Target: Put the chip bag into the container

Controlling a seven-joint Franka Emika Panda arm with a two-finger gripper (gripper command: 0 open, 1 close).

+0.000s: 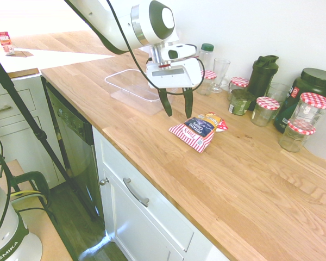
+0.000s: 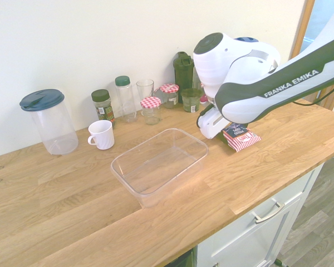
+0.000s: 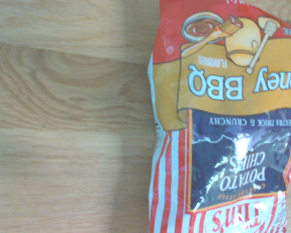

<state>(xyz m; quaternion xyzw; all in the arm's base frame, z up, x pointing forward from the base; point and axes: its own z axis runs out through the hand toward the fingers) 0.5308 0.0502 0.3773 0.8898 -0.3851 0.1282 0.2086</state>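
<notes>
Work surface: light-brown wood-plank countertop [image 1: 228, 190], set against a plain white wall [image 2: 128, 39]. Below: white panelled cabinet w/ curved metal handle [image 1: 136, 192]; grey wood-look floor [image 2: 317, 200] alongside. Two-finger gripper w/ dark fingers [image 1: 176, 111]: jaws released, fingers spread, positioned near the red-and-white striped chip bag w/ dark blue label [image 1: 198, 132]. Bag lies flat on countertop (label reads "Honey BBQ", upside down in wrist view). Clear shallow rectangular plastic container [image 2: 156, 192]: on same countertop, apart from bag. White ceramic mug [image 2: 102, 135] stands between container and wall, nr. clear plastic pitcher w/ dark blue lid [image 2: 55, 125]. Glass jars w/ red-checked lids [image 1: 265, 111] stand along wall.
</notes>
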